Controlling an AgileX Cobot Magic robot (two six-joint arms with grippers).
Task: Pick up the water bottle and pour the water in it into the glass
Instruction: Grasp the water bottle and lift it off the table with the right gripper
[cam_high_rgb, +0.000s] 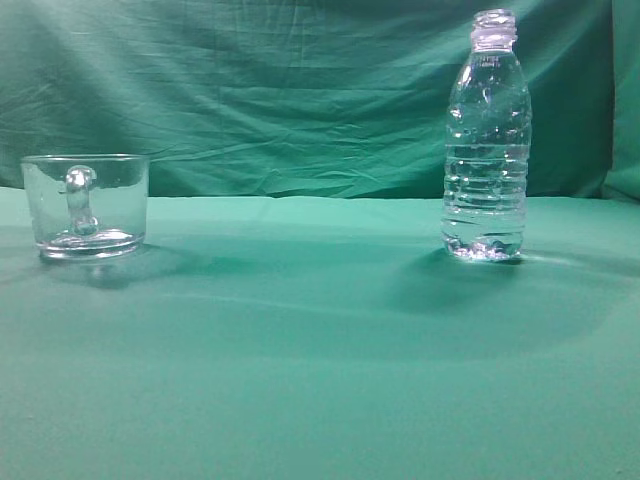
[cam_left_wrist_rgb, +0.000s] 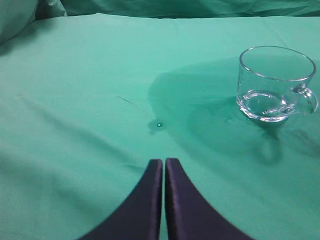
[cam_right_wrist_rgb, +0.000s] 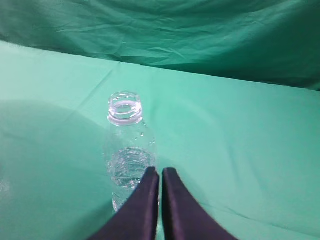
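- On the desk (cam_high_rgb: 320, 380), smooth green cloth cover, wrinkled green cloth backdrop (cam_high_rgb: 280, 90) behind it.
- Right of the exterior frame: the water bottle (cam_high_rgb: 487, 140), upright, clear plastic, ribbed lower body, tapered shoulders, threaded neck with no cap.
- The water (cam_high_rgb: 485, 215) shows only as glints in the lower body; level hard to tell.
- Left of the exterior frame: the glass (cam_high_rgb: 85, 205), short, wide, clear, straight walls, thick base, rounded handle facing the camera. Well apart from the bottle.
- Left wrist view: left gripper (cam_left_wrist_rgb: 164, 172) at bottom centre, dark smooth tapered fingers pressed almost together, holding nothing. Glass sits at upper right of that frame, well apart from the gripper, handle to frame right.
- Small dark speck (cam_left_wrist_rgb: 159, 124) on the cloth above the gripper tips.
- Right wrist view: right gripper (cam_right_wrist_rgb: 160, 180) at bottom centre, fingers nearly closed, empty. Bottle stands just above and left of the tips, lower body partly behind the left finger; contact cannot be told.
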